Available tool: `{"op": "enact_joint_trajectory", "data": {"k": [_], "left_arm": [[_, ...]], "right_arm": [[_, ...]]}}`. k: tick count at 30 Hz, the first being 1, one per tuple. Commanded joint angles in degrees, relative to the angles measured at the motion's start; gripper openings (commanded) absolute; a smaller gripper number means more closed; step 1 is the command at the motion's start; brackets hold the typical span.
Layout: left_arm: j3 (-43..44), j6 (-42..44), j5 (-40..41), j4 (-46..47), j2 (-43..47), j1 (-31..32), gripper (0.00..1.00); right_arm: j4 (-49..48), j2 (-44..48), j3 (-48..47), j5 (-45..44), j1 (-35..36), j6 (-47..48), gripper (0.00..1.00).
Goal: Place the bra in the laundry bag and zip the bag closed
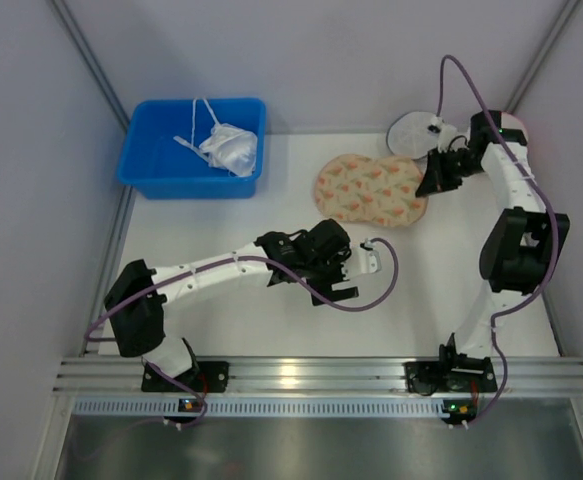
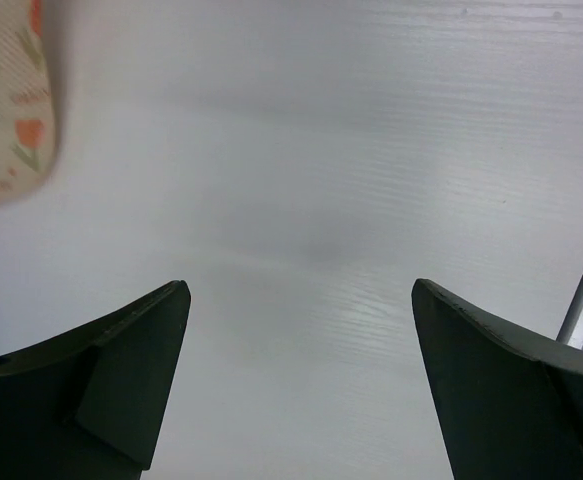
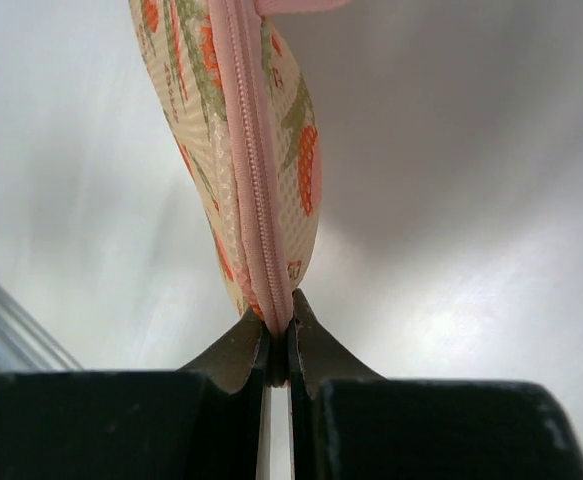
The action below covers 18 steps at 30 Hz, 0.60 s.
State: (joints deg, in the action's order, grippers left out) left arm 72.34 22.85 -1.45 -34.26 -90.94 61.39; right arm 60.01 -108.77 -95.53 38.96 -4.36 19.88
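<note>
The laundry bag [image 1: 371, 190], a peach figure-eight case with orange floral print, is held shut above the table at the back middle. Its pink zipper rim [image 3: 256, 190] runs closed down to my right gripper [image 3: 279, 305], which is shut on the bag's edge at its right end [image 1: 434, 183]. My left gripper [image 1: 358, 274] is open and empty, hovering above bare table in front of the bag. A corner of the bag shows at the top left of the left wrist view [image 2: 6, 100], away from my left gripper [image 2: 299, 290]. The pale cream bra is not in view.
A blue bin [image 1: 193, 147] at the back left holds a bright white bra with thin straps [image 1: 226, 148]. A round white mesh pouch with a dark rim [image 1: 416, 130] lies behind my right gripper. Metal frame rails run along the table's edges.
</note>
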Motion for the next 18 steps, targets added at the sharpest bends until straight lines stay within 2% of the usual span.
{"op": "enact_joint_trajectory", "data": {"k": [1, 6, 10, 18], "left_arm": [[1.6, 1.2, 0.8, 0.5, 1.6, -0.3, 0.99], [1.7, 1.8, 0.8, 0.4, 1.4, -1.1, 0.99], [1.8, 1.1, 0.8, 0.3, 1.6, -2.0, 0.99], [2.2, -1.1, -0.6, 0.4, 1.7, -6.6, 0.99]], "right_arm": [[5.2, -0.7, -8.0, -4.9, -2.3, 5.7, 0.0], [11.4, -1.8, -9.8, -10.3, -5.1, 14.0, 0.0], [14.0, -4.2, -11.9, -15.2, -10.8, 18.6, 0.0], [10.3, -10.8, -19.4, -20.2, -21.6, 17.4, 0.0]]}}
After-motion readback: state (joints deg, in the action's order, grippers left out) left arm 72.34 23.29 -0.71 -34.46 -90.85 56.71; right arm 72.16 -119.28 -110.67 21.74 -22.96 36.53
